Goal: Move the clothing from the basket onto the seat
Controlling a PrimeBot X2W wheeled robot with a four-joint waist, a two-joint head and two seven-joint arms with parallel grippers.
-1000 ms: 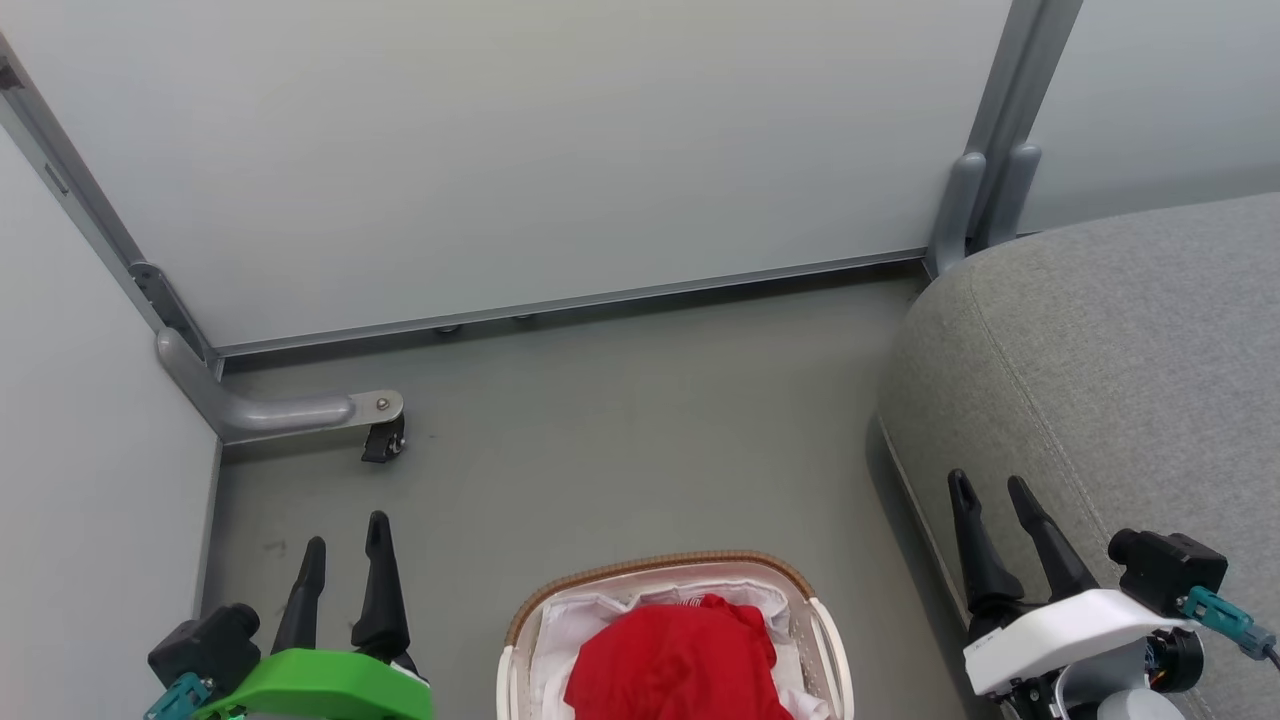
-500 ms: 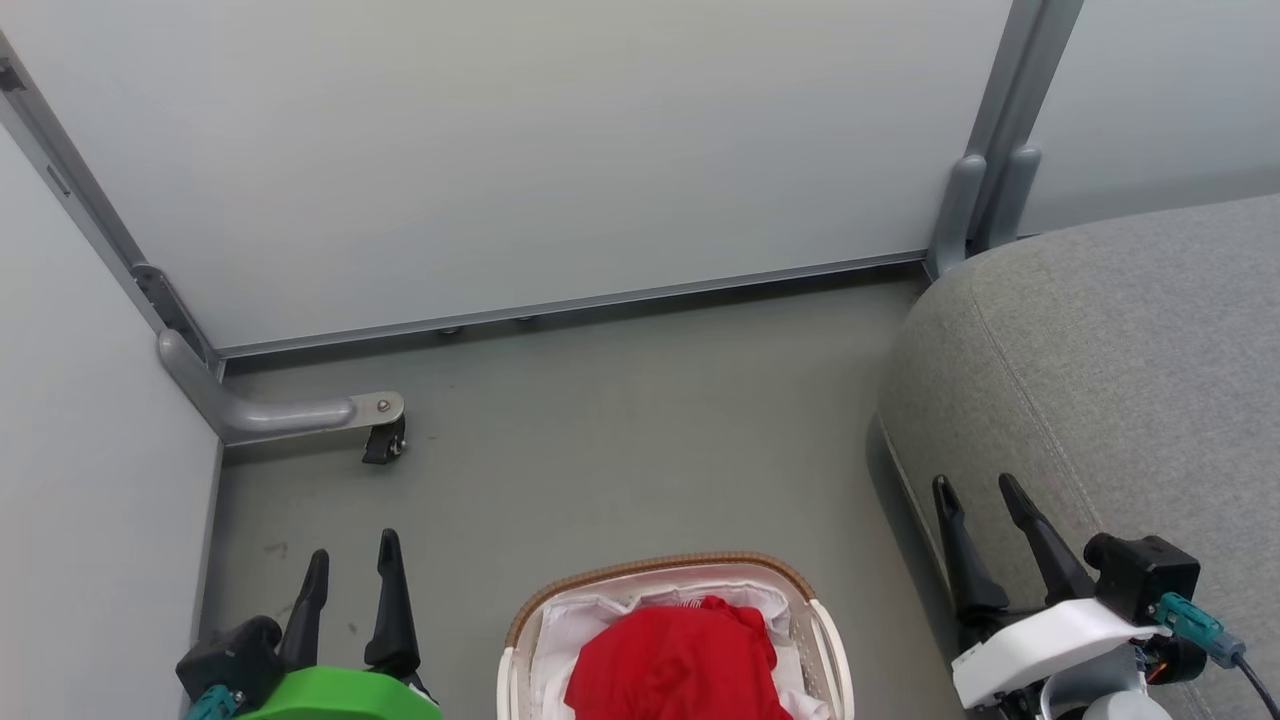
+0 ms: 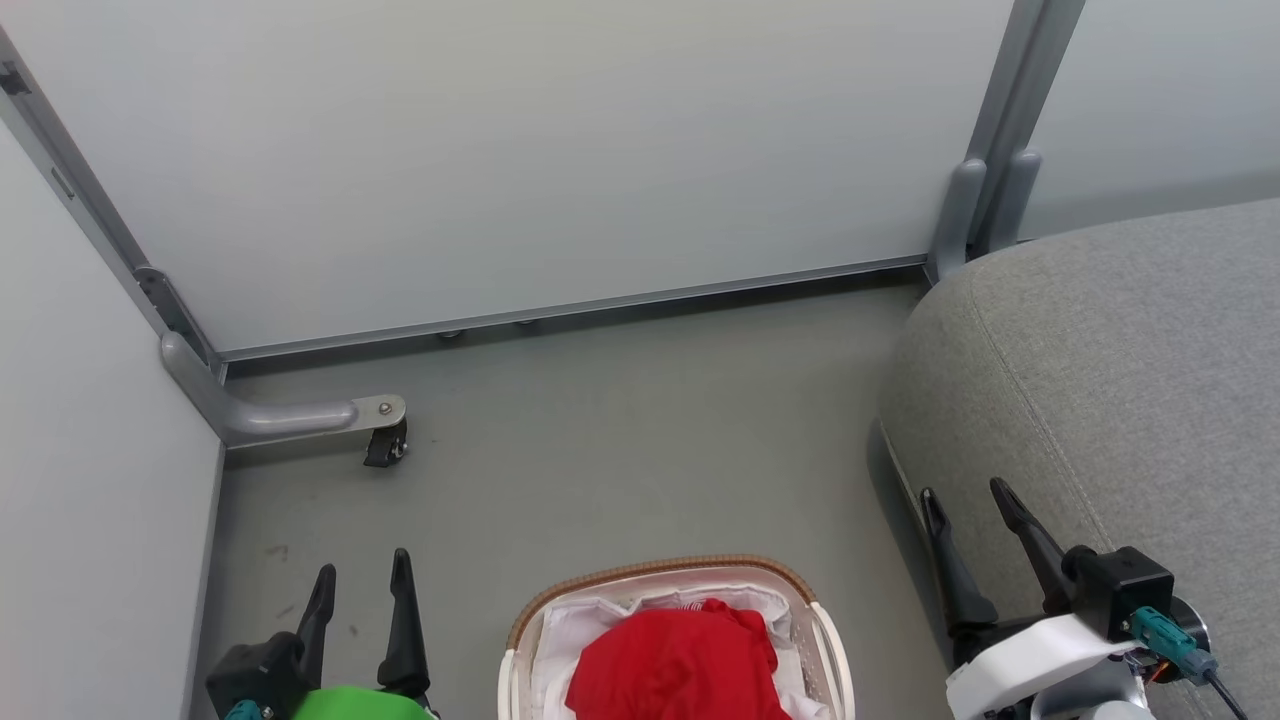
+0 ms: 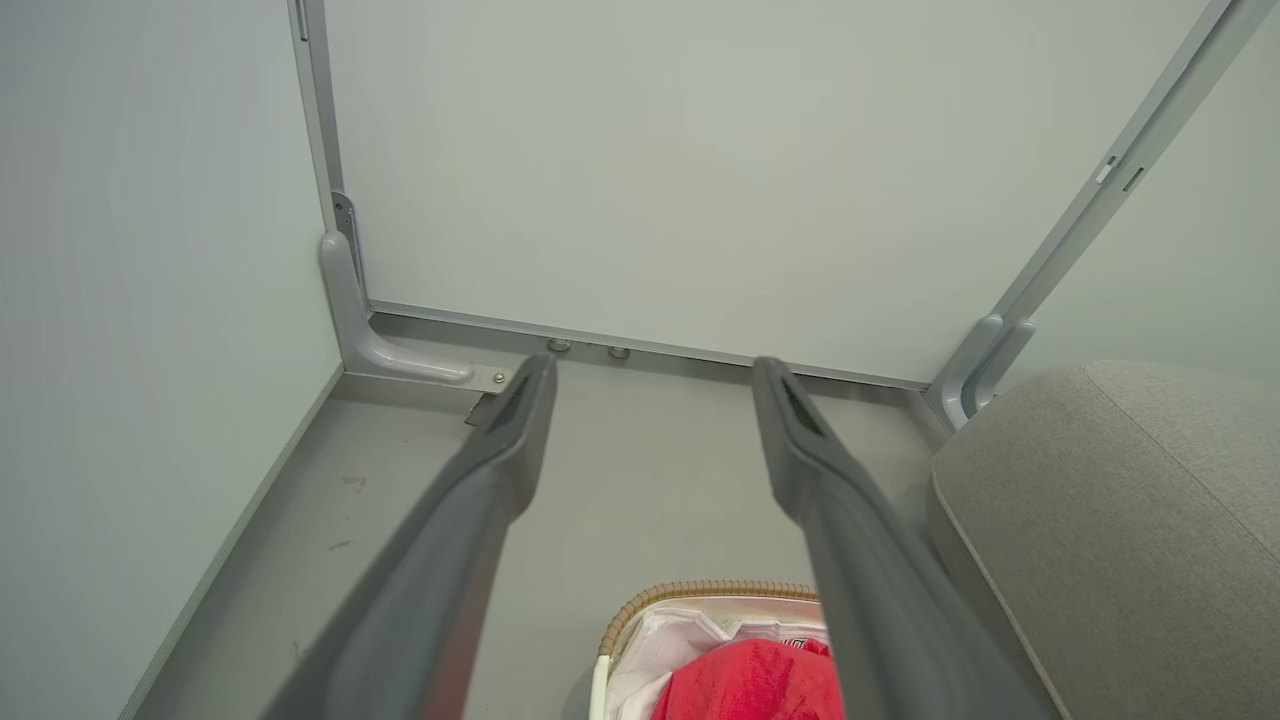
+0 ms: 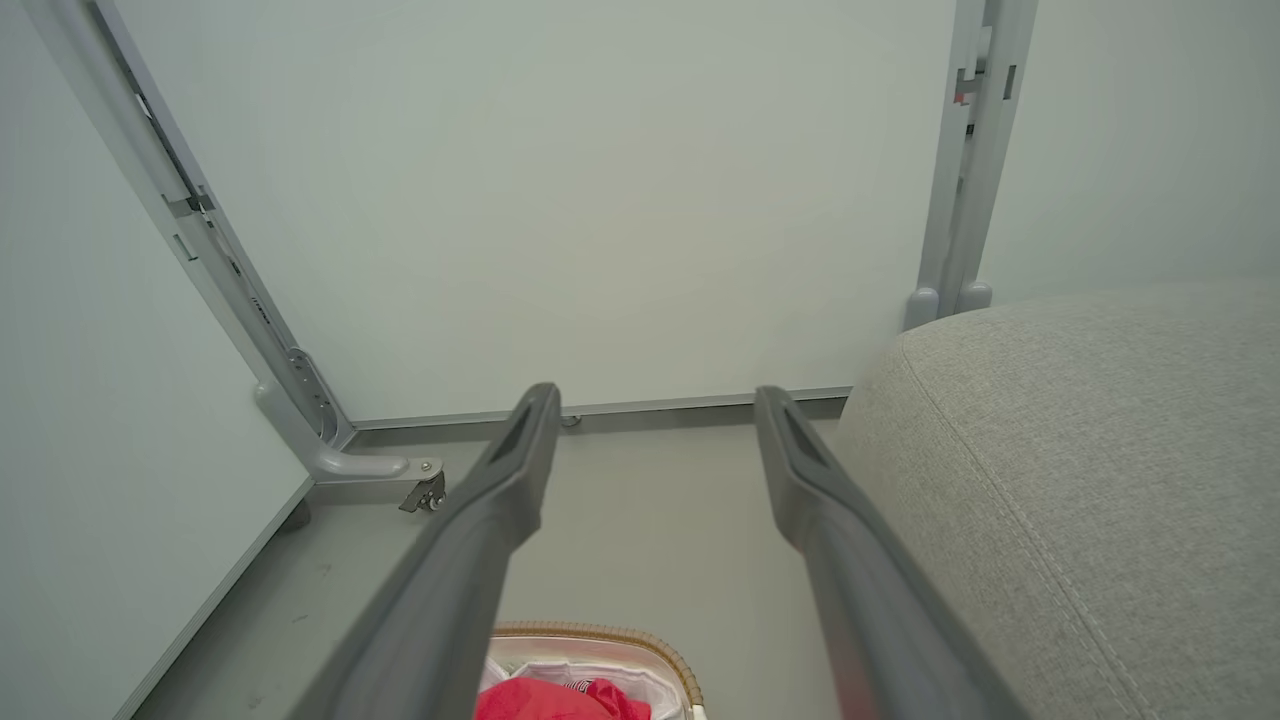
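Red clothing (image 3: pixel 675 665) lies heaped in the basket (image 3: pixel 660 570) on the grey floor (image 3: pixel 620 420). Flanking it, the left end effector (image 3: pixel 363 561) and the right end effector (image 3: pixel 963 488) are both spread wide and empty. The grey seat (image 3: pixel 1120 370) stands farther right, bare.

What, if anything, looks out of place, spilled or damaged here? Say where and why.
Nothing stands out. The basket stands upright on the floor, with the red clothing heaped inside on its white liner. The grey seat beside it looks whole and tidy. The floor bears only faint scuff marks near the left wall.
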